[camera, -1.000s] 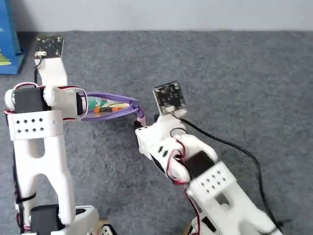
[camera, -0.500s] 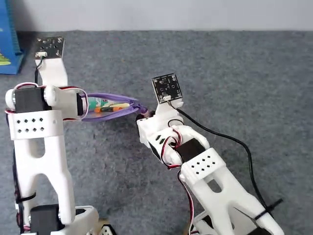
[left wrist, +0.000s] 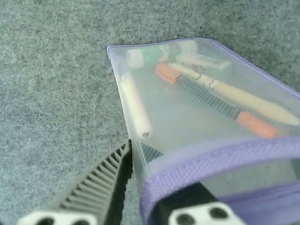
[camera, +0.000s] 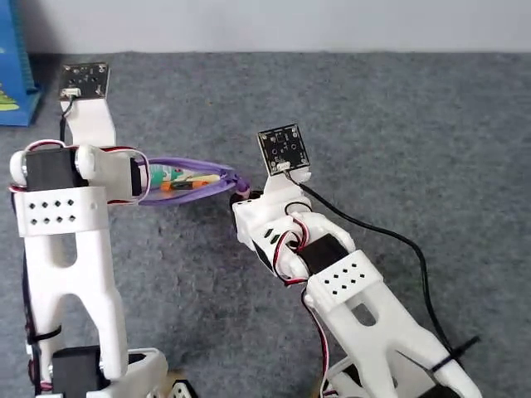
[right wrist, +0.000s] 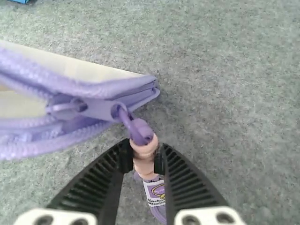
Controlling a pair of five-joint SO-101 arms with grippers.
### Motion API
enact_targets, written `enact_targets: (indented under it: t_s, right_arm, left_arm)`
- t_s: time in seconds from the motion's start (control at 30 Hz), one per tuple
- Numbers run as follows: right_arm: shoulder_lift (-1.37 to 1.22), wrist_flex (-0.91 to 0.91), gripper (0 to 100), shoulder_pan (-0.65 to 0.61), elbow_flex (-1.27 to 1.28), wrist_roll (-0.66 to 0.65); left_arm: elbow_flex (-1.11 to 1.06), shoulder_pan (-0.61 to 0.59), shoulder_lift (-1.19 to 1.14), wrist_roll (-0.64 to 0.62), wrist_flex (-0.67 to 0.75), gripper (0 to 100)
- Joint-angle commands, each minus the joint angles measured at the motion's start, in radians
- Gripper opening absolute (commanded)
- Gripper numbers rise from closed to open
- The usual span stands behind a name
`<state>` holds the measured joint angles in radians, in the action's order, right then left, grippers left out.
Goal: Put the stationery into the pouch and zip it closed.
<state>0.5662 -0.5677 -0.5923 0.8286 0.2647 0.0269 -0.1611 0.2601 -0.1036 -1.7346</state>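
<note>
Now the soft, see-through plastic pouch with the purple zip [camera: 184, 163] is held up above the grey fuzzy tabletop [camera: 398, 124] between the 2 arms, with pens and other stationery [left wrist: 234, 96] inside it. The left tool [left wrist: 139, 157] is pinched tight on 1 end of the pouch, and the right tool [right wrist: 140, 157] is squeezed onto the little purple and pink zip pull [right wrist: 140, 138] at the other end. I think the pouch is light and floppy and would crumple if pushed, so hold its end firm and tug only the small pull, which could slip out.
</note>
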Motion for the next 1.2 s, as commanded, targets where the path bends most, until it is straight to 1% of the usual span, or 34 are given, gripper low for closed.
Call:
enact_targets:
  t_s: [0.0,0.1,0.17,0.53,0.67,0.8,0.9,0.97,1.03,1.17]
  right_arm:
    - [0.001,0.035,6.9,0.008,-0.014,-0.008]
    - [0.001,0.035,12.3,-0.002,-0.012,-0.012]
    - [0.001,0.035,13.4,-0.004,-0.008,-0.014]
    - [-0.002,0.042,7.6,-0.013,-0.008,-0.014]
    - [-0.068,0.047,9.6,-0.013,-0.018,-0.014]
    - [-0.160,0.054,9.5,-0.008,-0.060,-0.014]
    - [-0.194,0.051,5.0,-0.007,-0.081,-0.015]
    - [-0.186,0.051,0.4,-0.007,-0.086,-0.038]
    - [-0.168,0.047,1.3,-0.004,-0.081,-0.066]
    - [-0.114,0.042,0.7,0.007,-0.061,-0.066]
  left_arm:
    - [-0.001,0.003,-0.002,-0.008,-0.020,1]
    - [-0.001,0.003,-0.002,-0.008,-0.020,1]
    - [-0.001,0.003,-0.002,-0.008,-0.020,1]
    - [-0.010,0.002,-0.002,-0.008,-0.020,1]
    - [-0.010,0.003,-0.002,-0.008,-0.020,1]
    - [-0.012,0.000,-0.002,-0.008,-0.020,1]
    - [-0.022,0.000,0.000,-0.005,-0.020,1]
    - [-0.025,0.000,0.000,-0.003,-0.020,1]
    - [-0.025,0.000,0.000,-0.003,-0.018,1]
    - [-0.027,0.000,0.000,-0.003,-0.018,1]
